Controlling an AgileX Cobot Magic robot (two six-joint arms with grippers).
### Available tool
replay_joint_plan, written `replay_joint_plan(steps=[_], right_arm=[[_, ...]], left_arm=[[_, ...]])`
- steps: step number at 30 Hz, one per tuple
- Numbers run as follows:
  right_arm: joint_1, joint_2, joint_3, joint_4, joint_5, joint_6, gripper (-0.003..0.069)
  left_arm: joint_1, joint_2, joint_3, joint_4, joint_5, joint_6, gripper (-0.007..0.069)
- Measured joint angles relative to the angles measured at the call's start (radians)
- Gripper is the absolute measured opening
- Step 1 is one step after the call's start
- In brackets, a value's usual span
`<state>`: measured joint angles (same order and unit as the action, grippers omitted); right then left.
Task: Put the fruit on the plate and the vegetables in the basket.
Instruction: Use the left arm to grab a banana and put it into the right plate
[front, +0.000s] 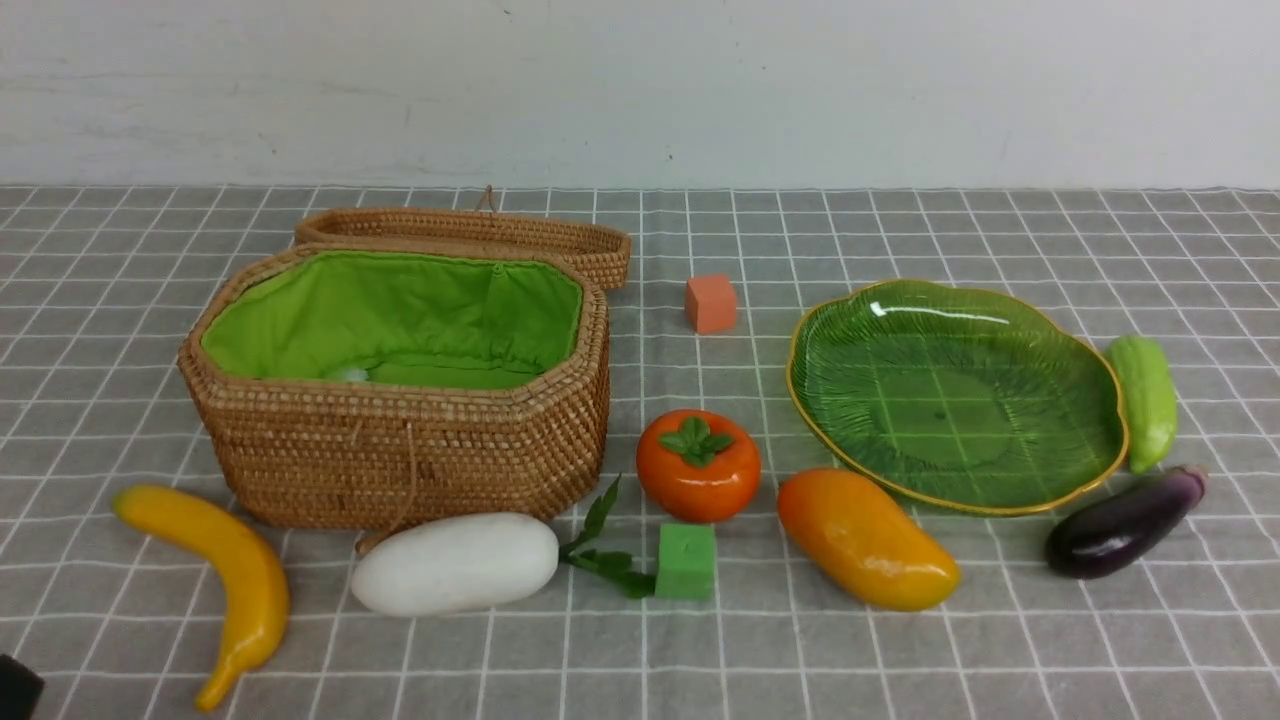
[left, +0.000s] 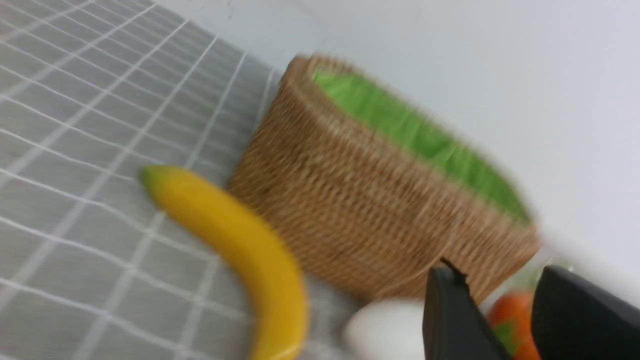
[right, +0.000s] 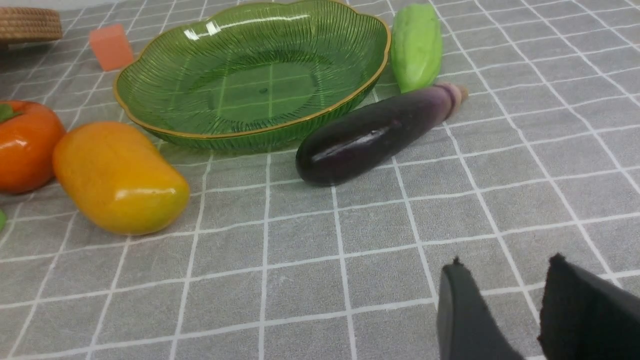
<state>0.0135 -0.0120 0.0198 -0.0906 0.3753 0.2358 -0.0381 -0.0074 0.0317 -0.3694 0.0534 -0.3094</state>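
The banana (front: 230, 580) and radish lie in front of the open, green-lined basket (front: 400, 450), the persimmon and mango to its right. The gourd (front: 1143, 400) and eggplant (front: 1125, 522) lie right of the empty green plate (front: 960, 400). My left gripper (left: 495, 280) is open and empty, near the banana (left: 235, 240) and basket (left: 375, 200); only a dark corner of it (front: 15, 690) shows in the front view. My right gripper (right: 505, 270) is open and empty over bare cloth, short of the eggplant (right: 370, 135) and the plate (right: 250, 85).
An orange cube (front: 710, 303) sits between basket and plate. A green cube (front: 686, 561) lies by the radish leaves. The basket's lid (front: 470, 235) lies open behind it. A white wall stands behind the grey checked cloth.
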Motion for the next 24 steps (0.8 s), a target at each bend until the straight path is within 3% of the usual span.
replay_joint_plan(steps=[6, 10, 12, 16, 20, 21, 23, 24], right_arm=[[0.000, 0.000, 0.005, -0.020, -0.044, -0.003, 0.0240], [0.000, 0.000, 0.006, 0.091, -0.131, 0.119, 0.0240], [0.000, 0.000, 0.006, 0.234, -0.198, 0.255, 0.0240], [0.007, 0.000, 0.004, 0.288, -0.242, 0.322, 0.0232], [0.072, 0.025, -0.130, 0.311, -0.078, 0.320, 0.0169], [0.129, 0.087, -0.257, 0.303, 0.045, 0.244, 0.0121], [0.170, 0.145, -0.355, 0.294, 0.141, 0.178, 0.0099], [0.224, 0.231, -0.472, 0.284, 0.280, 0.091, 0.0071]], left_arm=[[0.000, 0.000, -0.001, -0.157, -0.029, -0.086, 0.0225], [0.000, 0.000, -0.074, -0.164, 0.100, -0.064, 0.0134], [0.000, 0.002, -0.171, -0.153, 0.211, 0.003, 0.0011], [0.000, 0.061, -0.282, -0.145, 0.325, 0.073, -0.0013], [0.000, 0.256, -0.420, -0.099, 0.496, 0.135, -0.0013], [0.000, 0.376, -0.487, -0.056, 0.565, 0.149, -0.0013], [0.000, 0.459, -0.531, -0.017, 0.622, 0.152, -0.0013], [0.000, 0.571, -0.586, 0.041, 0.685, 0.153, -0.0013]])
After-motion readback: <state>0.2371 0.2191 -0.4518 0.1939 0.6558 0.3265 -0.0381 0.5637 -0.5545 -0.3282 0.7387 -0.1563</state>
